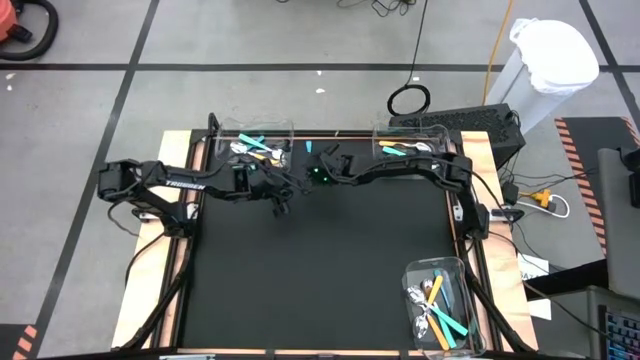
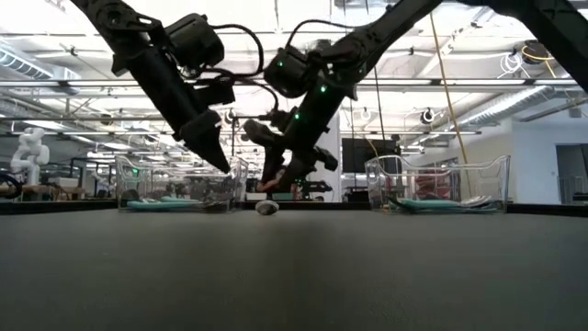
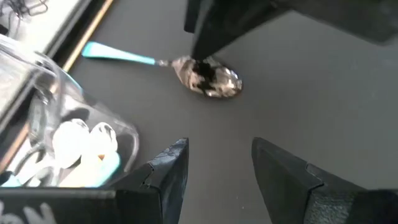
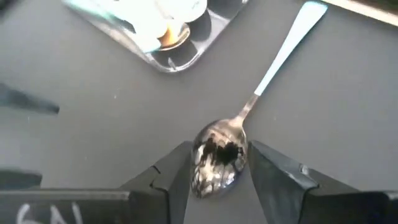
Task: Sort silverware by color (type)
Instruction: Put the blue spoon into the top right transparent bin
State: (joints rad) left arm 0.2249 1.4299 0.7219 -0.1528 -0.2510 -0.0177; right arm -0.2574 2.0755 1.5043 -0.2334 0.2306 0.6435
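Both arms meet near the far middle of the black tabletop [image 1: 320,260], between the two far bins.

Right pincer [image 4: 219,163]: down over a single spoon [image 4: 249,124], fingers narrowly apart and straddling its silver bowl, one on each side. Whether the pads actually touch the metal cannot be told. The spoon's light-blue handle points away from the pincer, toward the tabletop's far edge. In the low view the bowl [image 2: 267,208] sits on the tabletop directly under the fingertips.

Left pincer [image 3: 217,165]: just beside the right one, fingers apart with nothing between them, hovering above the surface and aimed at the same spoon [image 3: 186,71].

Far-left clear bin [image 1: 252,147]: holds teal-handled pieces and at least one orange-yellow one. The spoon lies just outside its corner.

Far-right clear bin [image 1: 408,146]: a few pieces, silver heads, one orange-yellow handle visible.

Near-right clear bin [image 1: 440,305]: a mixed heap of silverware [image 1: 432,303], teal, light-blue and orange-yellow handles crossing each other.
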